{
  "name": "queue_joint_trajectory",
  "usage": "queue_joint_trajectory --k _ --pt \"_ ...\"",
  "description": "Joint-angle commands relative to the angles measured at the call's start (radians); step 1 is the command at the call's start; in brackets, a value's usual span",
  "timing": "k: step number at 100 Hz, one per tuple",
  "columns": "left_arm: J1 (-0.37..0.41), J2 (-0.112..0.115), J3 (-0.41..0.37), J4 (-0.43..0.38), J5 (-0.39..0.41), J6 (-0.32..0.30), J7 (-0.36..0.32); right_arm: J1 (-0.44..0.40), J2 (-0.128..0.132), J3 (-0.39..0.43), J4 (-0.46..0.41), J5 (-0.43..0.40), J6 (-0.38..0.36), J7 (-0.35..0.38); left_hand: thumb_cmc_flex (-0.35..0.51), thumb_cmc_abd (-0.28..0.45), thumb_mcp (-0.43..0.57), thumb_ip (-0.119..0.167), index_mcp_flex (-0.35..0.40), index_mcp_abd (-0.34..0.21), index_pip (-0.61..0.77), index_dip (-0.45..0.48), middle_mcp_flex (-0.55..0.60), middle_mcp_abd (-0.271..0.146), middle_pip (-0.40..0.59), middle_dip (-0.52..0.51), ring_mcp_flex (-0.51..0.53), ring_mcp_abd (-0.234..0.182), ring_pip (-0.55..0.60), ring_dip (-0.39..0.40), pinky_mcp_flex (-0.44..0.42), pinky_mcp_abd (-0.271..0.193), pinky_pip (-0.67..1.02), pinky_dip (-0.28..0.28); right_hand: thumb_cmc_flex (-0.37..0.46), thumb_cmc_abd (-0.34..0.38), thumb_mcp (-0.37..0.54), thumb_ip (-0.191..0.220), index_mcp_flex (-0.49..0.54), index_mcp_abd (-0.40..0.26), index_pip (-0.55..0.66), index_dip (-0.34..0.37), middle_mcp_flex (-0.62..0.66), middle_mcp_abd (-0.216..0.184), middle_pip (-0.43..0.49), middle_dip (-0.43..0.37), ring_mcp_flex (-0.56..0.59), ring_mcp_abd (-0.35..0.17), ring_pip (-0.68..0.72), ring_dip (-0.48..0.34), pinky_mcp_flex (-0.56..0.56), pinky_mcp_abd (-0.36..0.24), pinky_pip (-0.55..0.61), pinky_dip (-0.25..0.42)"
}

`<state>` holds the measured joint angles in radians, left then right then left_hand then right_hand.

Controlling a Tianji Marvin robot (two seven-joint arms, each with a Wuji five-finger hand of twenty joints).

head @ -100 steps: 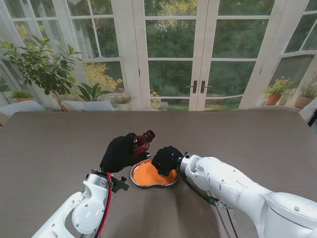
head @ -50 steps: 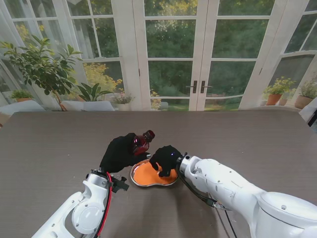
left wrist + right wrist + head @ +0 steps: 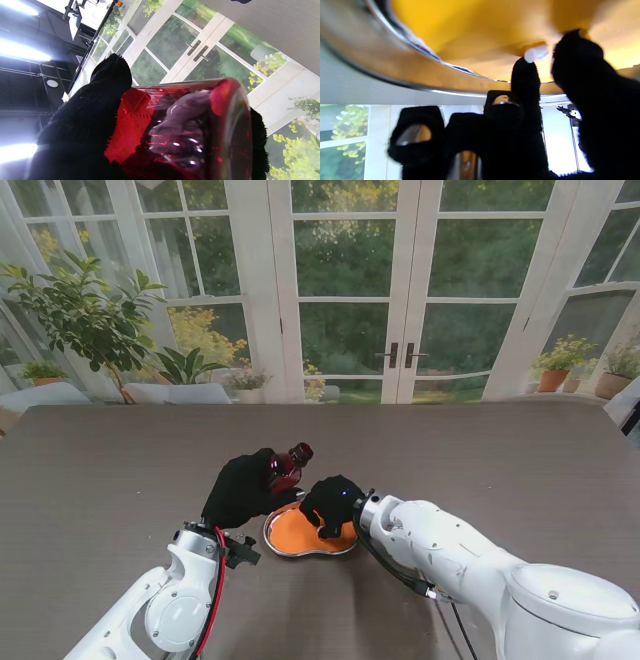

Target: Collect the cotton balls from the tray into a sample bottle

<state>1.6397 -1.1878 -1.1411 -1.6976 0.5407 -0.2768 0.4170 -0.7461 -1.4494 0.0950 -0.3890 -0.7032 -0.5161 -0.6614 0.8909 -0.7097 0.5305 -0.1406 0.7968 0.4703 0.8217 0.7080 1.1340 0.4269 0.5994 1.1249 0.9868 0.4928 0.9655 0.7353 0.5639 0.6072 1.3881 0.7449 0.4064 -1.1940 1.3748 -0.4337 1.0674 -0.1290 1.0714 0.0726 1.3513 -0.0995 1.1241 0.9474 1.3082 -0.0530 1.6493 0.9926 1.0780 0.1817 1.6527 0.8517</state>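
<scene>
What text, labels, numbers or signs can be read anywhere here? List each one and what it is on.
None can be read.
The red sample bottle in the left hand shows raised ridges in the left wrist view, no legible letters.
The tray, its orange liner, the cotton ball at the right hand's fingertips and the table carry no markings.

Glossy red glass-like bottle [image 3: 185,130], shiny metal tray rim [image 3: 395,72], fuzzy black knit fingers [image 3: 525,75], matt table [image 3: 120,470].
</scene>
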Motion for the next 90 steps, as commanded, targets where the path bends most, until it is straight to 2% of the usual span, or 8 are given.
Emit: queue_joint_trajectory --k 1,30,56,78,90 --pt "0.003 -0.002 -0.002 -0.007 -0.004 0.001 -0.019 -0.005 -0.005 -0.011 0.01 -0.007 -0.007 0.021 0.245 0.274 0.339 0.001 0.145 -0.199 0.174 0.014 0.056 -0.037 0.01 0.026 0.039 0.044 0.074 0.015 0.0 -0.038 0.052 0.017 0.025 0.002 0.019 -0.032 0.013 -0.009 -0.002 -0.052 0.094 0.02 0.06 -0.005 0.009 -0.055 0.099 0.016 0.036 0.045 0.077 0.006" --pt "0.005 -0.002 -0.003 -0.008 -0.003 0.002 -0.018 -0.002 -0.021 -0.037 0.045 0.001 -0.019 0.001 0.245 0.272 0.34 0.0 0.145 -0.199 0.174 0.013 0.055 -0.035 0.009 0.026 0.038 0.045 0.074 0.016 -0.002 -0.037 0.052 0.016 0.048 -0.008 0.024 -0.027 0.059 -0.017 0.033 -0.054 0.096 0.033 0.074 0.0 0.009 -0.054 0.105 0.018 0.034 0.049 0.077 0.007" --pt "0.005 -0.002 -0.004 -0.008 -0.002 0.0 -0.018 -0.003 -0.013 -0.03 0.034 -0.003 -0.022 0.005 0.243 0.268 0.342 -0.001 0.147 -0.198 0.173 0.011 0.055 -0.036 0.008 0.028 0.038 0.046 0.073 0.015 -0.002 -0.037 0.052 0.017 0.064 -0.012 0.034 -0.023 0.087 -0.011 0.059 -0.052 0.096 0.044 0.083 0.002 0.009 -0.053 0.108 0.02 0.035 0.051 0.078 0.008" --pt "0.005 -0.001 -0.005 -0.008 -0.001 -0.001 -0.018 -0.002 -0.008 -0.03 0.024 -0.009 -0.024 0.012 0.243 0.267 0.346 -0.002 0.147 -0.199 0.171 0.009 0.056 -0.034 0.008 0.029 0.038 0.048 0.073 0.015 -0.001 -0.037 0.052 0.017 0.07 0.021 0.039 -0.015 0.088 0.012 0.076 -0.038 0.095 0.043 0.086 0.002 0.009 -0.058 0.108 0.019 0.034 0.049 0.078 0.009" --pt "0.006 -0.002 -0.006 -0.008 0.0 -0.001 -0.017 -0.002 -0.002 -0.026 0.014 -0.012 -0.025 0.023 0.242 0.265 0.347 -0.003 0.148 -0.197 0.171 0.008 0.057 -0.034 0.007 0.029 0.038 0.046 0.073 0.016 -0.001 -0.037 0.052 0.017 0.074 0.054 0.042 -0.005 0.08 0.027 0.077 -0.004 0.094 0.048 0.088 0.007 0.009 -0.061 0.11 0.019 0.029 0.038 0.08 0.011"
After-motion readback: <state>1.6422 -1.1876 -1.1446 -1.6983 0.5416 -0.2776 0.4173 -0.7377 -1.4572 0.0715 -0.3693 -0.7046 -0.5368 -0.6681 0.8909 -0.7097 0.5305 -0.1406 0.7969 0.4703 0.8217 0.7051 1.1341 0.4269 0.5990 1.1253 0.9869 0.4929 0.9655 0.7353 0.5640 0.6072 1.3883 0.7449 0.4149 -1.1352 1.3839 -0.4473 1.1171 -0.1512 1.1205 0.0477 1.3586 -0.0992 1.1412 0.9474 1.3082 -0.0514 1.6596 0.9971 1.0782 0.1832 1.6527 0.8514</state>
